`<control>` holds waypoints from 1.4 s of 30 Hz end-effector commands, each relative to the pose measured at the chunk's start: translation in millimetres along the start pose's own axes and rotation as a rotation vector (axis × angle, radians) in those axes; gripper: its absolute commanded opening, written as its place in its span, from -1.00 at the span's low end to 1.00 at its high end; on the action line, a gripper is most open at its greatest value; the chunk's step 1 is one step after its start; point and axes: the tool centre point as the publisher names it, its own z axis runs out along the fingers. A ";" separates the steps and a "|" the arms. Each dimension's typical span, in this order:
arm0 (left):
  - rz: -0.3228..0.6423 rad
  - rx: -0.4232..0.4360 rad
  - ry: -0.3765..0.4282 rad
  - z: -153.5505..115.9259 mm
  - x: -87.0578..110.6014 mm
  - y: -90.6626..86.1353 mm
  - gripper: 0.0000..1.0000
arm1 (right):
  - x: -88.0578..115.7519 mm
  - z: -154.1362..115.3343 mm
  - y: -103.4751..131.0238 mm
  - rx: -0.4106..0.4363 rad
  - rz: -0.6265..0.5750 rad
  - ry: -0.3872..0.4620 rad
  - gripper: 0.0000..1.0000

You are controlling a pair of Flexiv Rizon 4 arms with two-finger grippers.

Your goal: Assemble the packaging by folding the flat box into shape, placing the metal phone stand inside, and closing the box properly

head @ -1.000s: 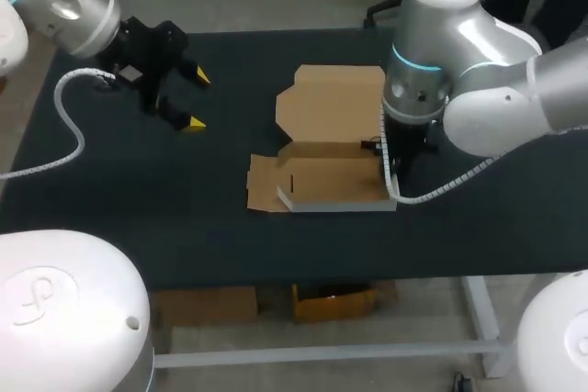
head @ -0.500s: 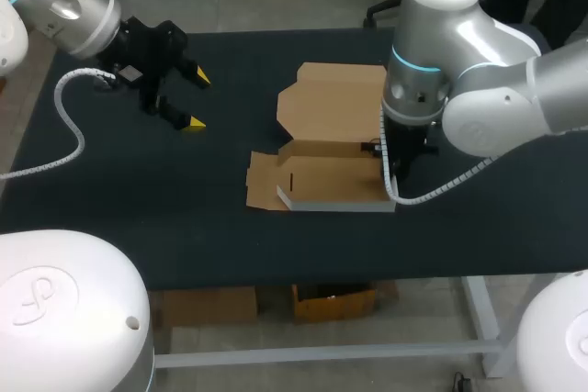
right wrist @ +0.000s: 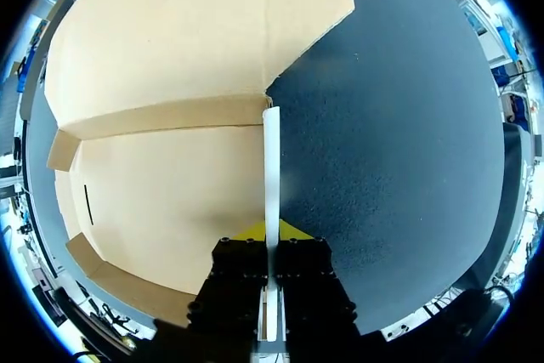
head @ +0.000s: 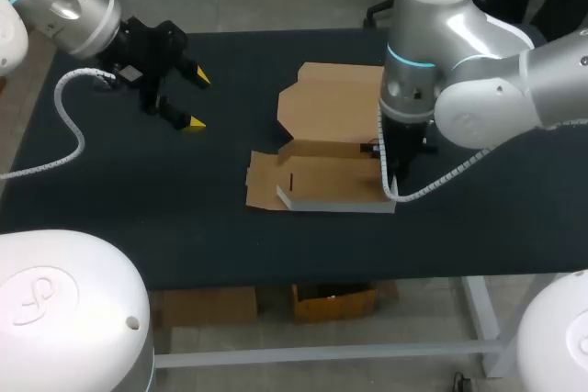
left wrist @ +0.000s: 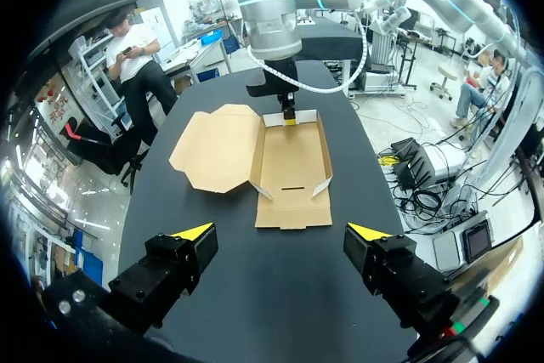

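A brown cardboard box [head: 322,181] lies unfolded on the black table, its wide lid flap [head: 331,107] flat on the far side and its low tray walls partly raised. My right gripper [right wrist: 270,231] is shut on the box's upright right side wall [right wrist: 271,159], a thin white-edged panel pinched between the two fingers. In the left wrist view that gripper [left wrist: 289,116] stands at the box's far end. My left gripper [left wrist: 280,231] hangs open over the table's left part [head: 188,98], well away from the box and holding nothing. No metal phone stand shows in any view.
The black table [head: 138,190] runs bare to the left of the box and in front of it. Its front edge lies a short way in front of the box's white front wall [head: 335,204]. A narrow slot [right wrist: 86,201] is cut in the tray floor.
My right arm's upper body has swung slightly left over the box's right side. The box has barely shifted. My left arm has not moved.
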 end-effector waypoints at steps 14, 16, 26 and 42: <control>0.000 -0.004 0.003 -0.5 -0.5 -0.4 1.00 | 3.4 -12.9 9.8 0.061 -0.034 -0.187 -1.00; 0.000 -0.004 0.003 -0.5 -0.5 -0.4 1.00 | 4.1 -13.3 10.5 0.062 -0.035 -0.199 -1.00; 0.000 -0.004 0.003 -0.5 -0.5 -0.4 1.00 | 6.8 -11.9 13.9 0.093 -0.009 -0.319 -1.00; 0.000 -0.004 0.003 -0.5 -0.5 -0.4 1.00 | 5.6 -13.0 12.2 0.064 0.056 -0.354 -1.00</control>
